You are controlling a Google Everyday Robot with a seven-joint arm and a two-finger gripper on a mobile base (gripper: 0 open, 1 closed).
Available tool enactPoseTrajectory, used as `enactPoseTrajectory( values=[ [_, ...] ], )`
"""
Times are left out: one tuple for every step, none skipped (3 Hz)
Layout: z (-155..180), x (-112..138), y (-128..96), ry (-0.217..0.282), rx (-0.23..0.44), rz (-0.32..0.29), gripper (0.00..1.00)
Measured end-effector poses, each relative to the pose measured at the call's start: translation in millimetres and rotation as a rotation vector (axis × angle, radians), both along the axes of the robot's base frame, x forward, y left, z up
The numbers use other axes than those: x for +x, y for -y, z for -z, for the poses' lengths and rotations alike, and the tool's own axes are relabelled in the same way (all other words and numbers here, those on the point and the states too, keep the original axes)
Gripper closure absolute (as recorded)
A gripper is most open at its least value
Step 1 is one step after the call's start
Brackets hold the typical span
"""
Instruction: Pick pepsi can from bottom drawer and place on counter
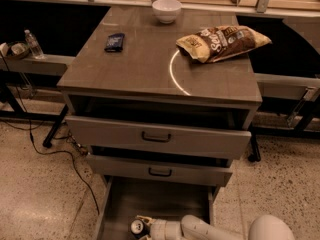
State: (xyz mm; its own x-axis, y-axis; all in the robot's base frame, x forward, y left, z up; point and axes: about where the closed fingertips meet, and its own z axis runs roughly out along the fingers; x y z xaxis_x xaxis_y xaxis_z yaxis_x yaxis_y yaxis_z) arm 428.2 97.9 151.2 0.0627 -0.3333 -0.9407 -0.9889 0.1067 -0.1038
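Observation:
The pepsi can [135, 227] stands upright in the open bottom drawer [155, 199], near its front left, with its silver top showing. My gripper [140, 228] reaches in from the right at the bottom edge of the view. It is open, with one finger [143, 218] behind the can and the other in front of it. The white arm runs off to the lower right. The counter [135, 74] with its white arc mark lies above the three drawers.
On the counter are a white bowl [167, 9] at the back, a chip bag [222, 41] at the right and a small dark packet [115, 41] at the left. The two handled drawers stand partly open. A water bottle [34, 44] stands on the left shelf. Cables [65, 154] cross the floor.

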Motion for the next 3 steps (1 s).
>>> enactPoseTrajectory(
  values=[
    [-3.5,3.1,-5.7,0.003,0.026,0.006,0.65],
    [-20.5,12.9,3.7,0.03,0.046,0.043,0.96],
    [-64.1,26.3,29.6,0.088,0.06,0.1,1.0]
  ],
)
